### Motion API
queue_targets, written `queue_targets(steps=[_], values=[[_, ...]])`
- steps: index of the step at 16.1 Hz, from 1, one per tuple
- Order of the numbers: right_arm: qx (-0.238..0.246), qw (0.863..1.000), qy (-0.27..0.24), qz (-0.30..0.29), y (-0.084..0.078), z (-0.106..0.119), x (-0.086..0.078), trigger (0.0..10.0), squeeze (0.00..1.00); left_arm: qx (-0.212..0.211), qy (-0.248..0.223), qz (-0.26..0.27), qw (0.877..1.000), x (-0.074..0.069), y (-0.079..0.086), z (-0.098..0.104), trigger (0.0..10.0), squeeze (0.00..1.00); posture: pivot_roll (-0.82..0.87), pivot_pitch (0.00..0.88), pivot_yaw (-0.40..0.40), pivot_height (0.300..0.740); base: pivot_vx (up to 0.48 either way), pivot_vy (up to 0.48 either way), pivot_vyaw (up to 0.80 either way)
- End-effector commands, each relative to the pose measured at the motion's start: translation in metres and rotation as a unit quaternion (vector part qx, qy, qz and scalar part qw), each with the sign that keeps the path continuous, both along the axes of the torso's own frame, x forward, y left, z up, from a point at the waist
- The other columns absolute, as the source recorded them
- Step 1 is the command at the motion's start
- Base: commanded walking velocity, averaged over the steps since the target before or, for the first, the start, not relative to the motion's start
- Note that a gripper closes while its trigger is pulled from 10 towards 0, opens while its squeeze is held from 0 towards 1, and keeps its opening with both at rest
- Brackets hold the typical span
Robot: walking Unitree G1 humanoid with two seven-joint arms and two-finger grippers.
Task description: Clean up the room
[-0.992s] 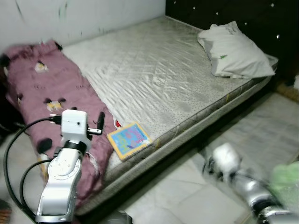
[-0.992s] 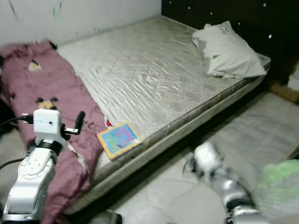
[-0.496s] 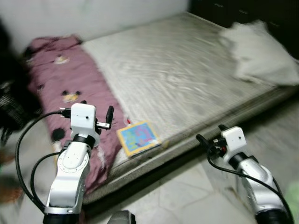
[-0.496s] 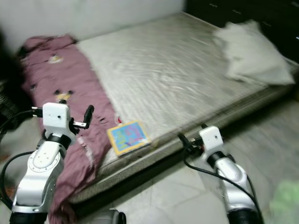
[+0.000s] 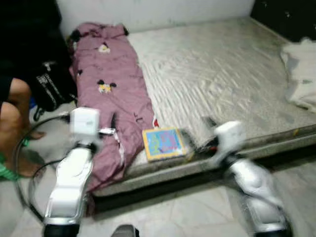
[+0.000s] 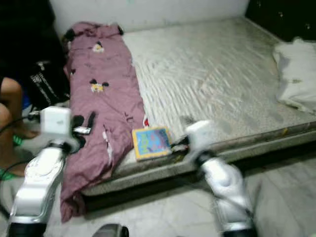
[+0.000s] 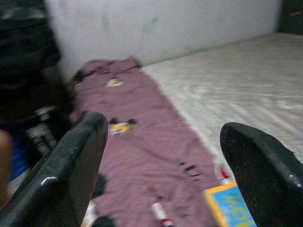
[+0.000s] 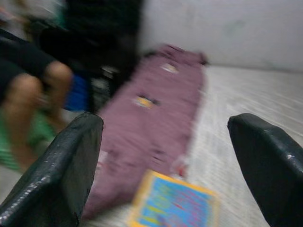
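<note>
The bed (image 5: pixel 232 74) lies ahead of both my end effectors, with a purple blanket (image 5: pixel 111 98) along its edge beyond my left end effector (image 7: pixel 161 156), whose fingers are spread. A colourful book (image 5: pixel 163 143) rests between it and my right end effector (image 8: pixel 165 156), also spread. A person's leg (image 5: pixel 12 123) stands beside my left arm.

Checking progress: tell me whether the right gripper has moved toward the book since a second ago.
Yes. The right gripper has come in from the floor to the mattress edge, just right of the book.
</note>
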State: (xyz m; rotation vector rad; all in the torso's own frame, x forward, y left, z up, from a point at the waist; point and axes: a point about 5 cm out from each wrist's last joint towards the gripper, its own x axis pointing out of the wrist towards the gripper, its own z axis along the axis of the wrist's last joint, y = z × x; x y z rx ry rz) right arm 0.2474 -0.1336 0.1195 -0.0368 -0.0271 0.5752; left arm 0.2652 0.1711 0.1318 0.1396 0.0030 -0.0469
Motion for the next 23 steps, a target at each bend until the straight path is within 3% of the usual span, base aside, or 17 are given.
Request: queue_targets(steps=[1, 9, 16, 20, 23], values=[[-0.009, 1.000, 0.011, -0.009, -0.007, 0.002, -0.002, 10.0, 0.00, -0.005, -0.012, -0.015, 1.000, 0.002, -0.006, 0.005, 10.0, 0.00, -0.04, 0.000, 0.033, 0.740, 0.000, 0.000, 0.00], [-0.026, 1.000, -0.012, -0.006, -0.002, 0.012, 0.002, 10.0, 0.00, -0.005, -0.013, -0.017, 1.000, 0.003, -0.008, 0.004, 10.0, 0.00, -0.03, 0.000, 0.031, 0.740, 0.000, 0.000, 0.44], [-0.001, 0.998, -0.020, -0.054, 0.001, 0.014, 0.006, 10.0, 0.00, -0.011, -0.009, -0.030, 0.999, 0.001, -0.014, 0.002, 10.0, 0.00, -0.04, 0.000, 0.040, 0.740, 0.000, 0.000, 0.67], [0.015, 0.996, -0.022, -0.084, -0.001, 0.015, 0.009, 10.0, 0.00, -0.021, -0.015, -0.047, 0.999, 0.000, -0.018, 0.005, 10.0, 0.00, -0.04, 0.000, 0.037, 0.740, 0.000, 0.000, 0.00], [0.018, 0.996, -0.020, -0.090, -0.001, 0.015, 0.010, 10.0, 0.00, -0.025, -0.020, -0.062, 0.998, -0.002, -0.022, 0.006, 10.0, 0.00, -0.04, 0.000, 0.035, 0.740, 0.000, 0.000, -0.71]])
